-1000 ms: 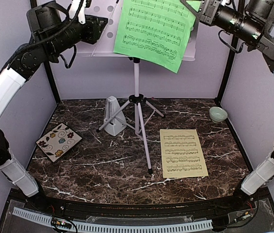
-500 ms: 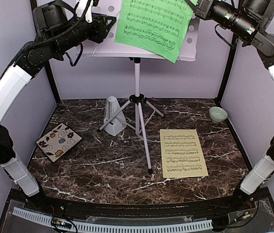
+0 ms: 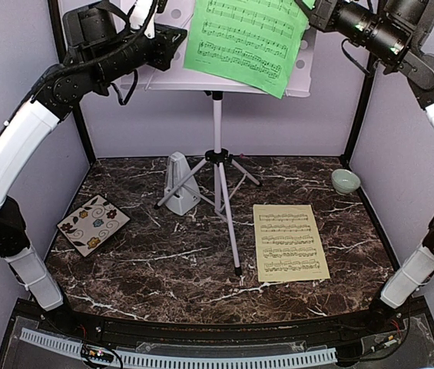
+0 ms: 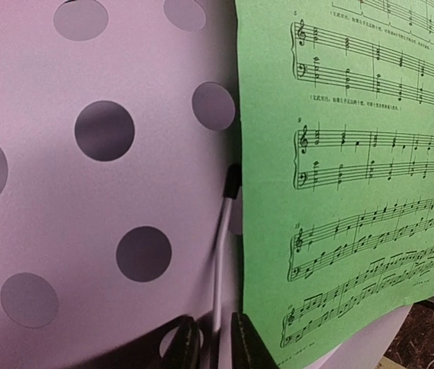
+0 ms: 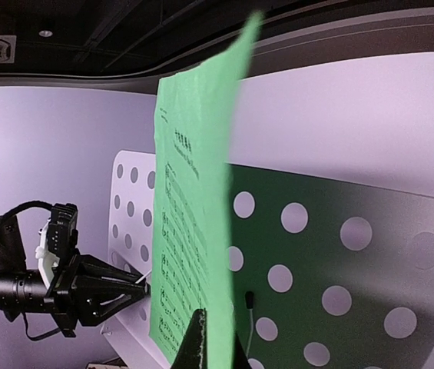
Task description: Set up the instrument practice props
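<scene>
The white tripod music stand (image 3: 217,123) stands at the table's back middle, its perforated desk (image 3: 163,73) at the top of the view. My right gripper (image 3: 309,11) is shut on the upper right corner of the green music sheet (image 3: 243,42) and holds it hanging in front of the desk; the right wrist view shows its fingers (image 5: 220,346) pinching the sheet (image 5: 193,231). My left gripper (image 3: 174,37) is at the desk's left part, its jaws closing on the white wire page holder (image 4: 223,246) just left of the green sheet (image 4: 339,192). The pale-yellow sheet (image 3: 289,242) lies flat on the table. The grey metronome (image 3: 178,184) stands by the tripod legs.
A floral tile (image 3: 92,224) lies at the table's left. A small pale-green bowl (image 3: 345,181) sits at the back right. The tripod's legs spread over the table's middle (image 3: 228,223). A second wire page holder (image 5: 249,307) shows on the desk behind the green sheet.
My left gripper has moved slightly right at the desk. My right gripper has lifted the green sheet a little higher against the desk.
</scene>
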{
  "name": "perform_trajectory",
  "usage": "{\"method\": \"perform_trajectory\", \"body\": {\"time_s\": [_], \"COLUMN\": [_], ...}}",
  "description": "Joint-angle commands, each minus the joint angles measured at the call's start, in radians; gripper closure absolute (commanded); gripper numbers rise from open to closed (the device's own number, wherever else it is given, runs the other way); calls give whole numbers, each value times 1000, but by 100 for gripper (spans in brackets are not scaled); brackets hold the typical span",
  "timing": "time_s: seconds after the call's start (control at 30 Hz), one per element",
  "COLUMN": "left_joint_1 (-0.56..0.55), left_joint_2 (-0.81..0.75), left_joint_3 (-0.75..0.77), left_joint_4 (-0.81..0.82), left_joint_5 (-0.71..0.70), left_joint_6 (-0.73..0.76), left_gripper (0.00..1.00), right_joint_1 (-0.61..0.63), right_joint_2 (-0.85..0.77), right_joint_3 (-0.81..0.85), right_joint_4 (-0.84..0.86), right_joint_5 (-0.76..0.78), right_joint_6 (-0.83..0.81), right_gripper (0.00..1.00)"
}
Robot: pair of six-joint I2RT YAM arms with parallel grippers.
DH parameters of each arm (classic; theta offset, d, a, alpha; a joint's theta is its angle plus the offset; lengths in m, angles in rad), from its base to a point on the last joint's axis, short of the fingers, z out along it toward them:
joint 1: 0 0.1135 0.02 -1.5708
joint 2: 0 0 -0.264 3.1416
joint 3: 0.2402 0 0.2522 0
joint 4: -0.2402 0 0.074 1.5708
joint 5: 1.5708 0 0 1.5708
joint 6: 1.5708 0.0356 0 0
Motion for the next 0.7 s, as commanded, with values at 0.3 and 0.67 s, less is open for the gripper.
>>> {"method": "perform_trajectory", "body": {"time_s": [0.3,0.67], "left_joint_1": [6,6], "left_joint_2": [-116,-137], "left_joint_3": [-161,-237], "left_joint_4": [226,292], "left_joint_5": [45,160], "left_joint_6": [-5,36], "left_gripper": [100,100], "right_joint_1": [1,3], "right_joint_2": [-48,10], "right_joint_3": [-38,-2], "right_joint_4": [37,97], "right_joint_5": [60,-25], "right_joint_6": [-55,-72], "right_gripper": [100,100]}}
